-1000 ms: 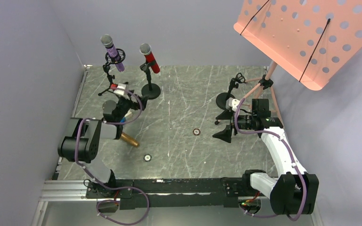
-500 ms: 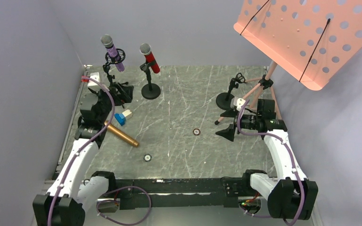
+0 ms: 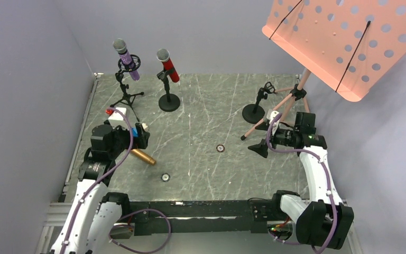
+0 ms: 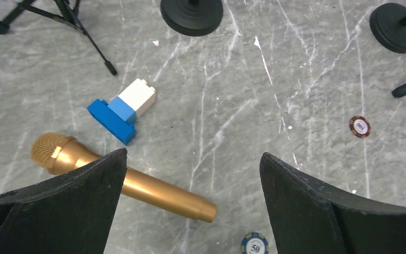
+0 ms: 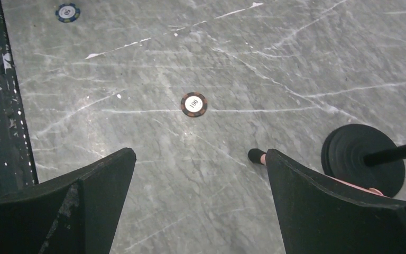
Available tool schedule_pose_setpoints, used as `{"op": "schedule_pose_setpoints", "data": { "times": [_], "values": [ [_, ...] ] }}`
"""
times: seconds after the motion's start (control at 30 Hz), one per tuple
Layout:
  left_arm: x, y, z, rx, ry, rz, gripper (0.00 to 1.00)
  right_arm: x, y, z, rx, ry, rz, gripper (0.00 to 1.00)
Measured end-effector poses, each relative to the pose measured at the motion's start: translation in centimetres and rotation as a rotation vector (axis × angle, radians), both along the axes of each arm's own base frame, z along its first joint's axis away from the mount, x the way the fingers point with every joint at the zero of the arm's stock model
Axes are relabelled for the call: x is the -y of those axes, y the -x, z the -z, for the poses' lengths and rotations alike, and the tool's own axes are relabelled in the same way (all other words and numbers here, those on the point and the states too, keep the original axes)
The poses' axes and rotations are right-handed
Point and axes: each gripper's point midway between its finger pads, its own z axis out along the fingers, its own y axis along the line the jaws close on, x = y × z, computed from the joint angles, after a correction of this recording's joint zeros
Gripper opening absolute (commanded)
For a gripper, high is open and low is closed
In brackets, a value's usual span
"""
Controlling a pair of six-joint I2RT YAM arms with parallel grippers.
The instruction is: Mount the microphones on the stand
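Observation:
The purple microphone (image 3: 126, 56) sits in the tripod stand (image 3: 123, 91) at the back left. The red microphone (image 3: 168, 66) sits in a round-base stand (image 3: 169, 101). A second round-base stand (image 3: 254, 112) with an empty clip (image 3: 267, 87) stands at the right. The gold microphone (image 3: 144, 156) lies flat on the table; in the left wrist view it (image 4: 153, 190) runs from behind the left finger toward the middle. My left gripper (image 3: 140, 140) (image 4: 193, 156) is open and empty above it. My right gripper (image 3: 261, 140) (image 5: 201, 153) is open and empty, near the empty stand's base (image 5: 362, 159).
A blue and white block (image 4: 121, 110) lies just beyond the gold microphone's head. Poker chips lie on the table (image 3: 220, 148) (image 3: 165, 177) (image 4: 255, 245) (image 5: 193, 104). A pink music stand (image 3: 343, 42) rises at the back right, one foot (image 5: 256, 155) by my right gripper.
My left arm has swung back from the tripod stand to hover over the gold microphone. My right gripper has drifted slightly right. The microphones have not moved.

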Motion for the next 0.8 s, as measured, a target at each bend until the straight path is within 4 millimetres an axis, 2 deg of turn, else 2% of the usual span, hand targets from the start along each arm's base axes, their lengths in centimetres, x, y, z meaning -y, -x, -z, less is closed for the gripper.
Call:
{"op": "schedule_pose_setpoints", "data": {
  "times": [0.07,0.13,0.2,0.33,0.43,0.6,0.8],
  "values": [
    [-0.4,0.1,-0.2,0.016,-0.024,-0.006,0.99,0.5,0.0,0.0,0.0,0.033,0.008,1.0],
    [-0.6,0.3,-0.7,0.037,-0.039,-0.012,0.99,1.1,-0.4,-0.9,0.021,0.079,0.023,1.0],
    [-0.8,0.5,-1.1,0.057,-0.048,-0.013,0.99,1.7,-1.1,-2.7,0.056,0.11,0.042,1.0],
    [-0.8,0.9,-2.0,0.094,-0.046,-0.014,0.99,2.2,-2.5,-7.6,0.13,0.116,0.091,1.0],
    [-0.8,1.2,-2.5,0.117,-0.042,-0.012,0.99,1.7,-3.3,-9.7,0.132,0.099,0.119,1.0],
    [-0.8,1.3,-2.5,0.117,-0.042,-0.011,0.99,-2.3,-4.9,-9.4,0.029,0.164,0.104,1.0],
    [-0.8,1.3,-2.6,0.119,-0.042,-0.012,0.99,-2.4,-9.2,-8.0,-0.075,0.228,0.3,1.0]
  ]
}}
